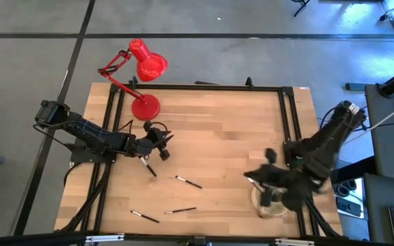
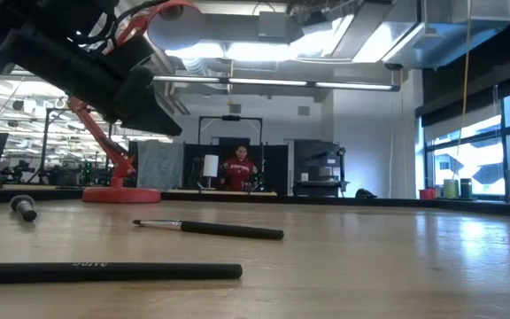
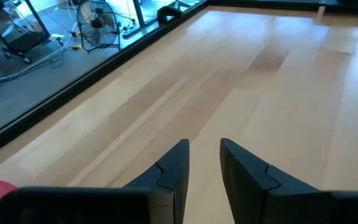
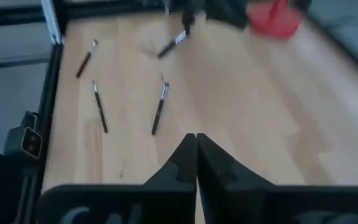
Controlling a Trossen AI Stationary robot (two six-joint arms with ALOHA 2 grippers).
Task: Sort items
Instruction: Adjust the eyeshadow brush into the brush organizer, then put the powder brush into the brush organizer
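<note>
Four brushes (image 1: 188,182) lie scattered on the front-left part of the desk (image 1: 217,130). The right claw (image 4: 196,144) hovers over the cream dish (image 1: 271,205) at the front right, fingers pressed together, empty. The left claw (image 3: 204,158) sits near the red lamp (image 1: 141,82), narrowly parted, holding nothing.

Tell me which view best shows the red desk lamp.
The high view: the whole red desk lamp shows, with shade, jointed arm and round base at the table's far left edge. The low view shows its base, lower arm and parts of the upper arm and shade. The right wrist view catches the base, the left wrist view only a red sliver.
</note>
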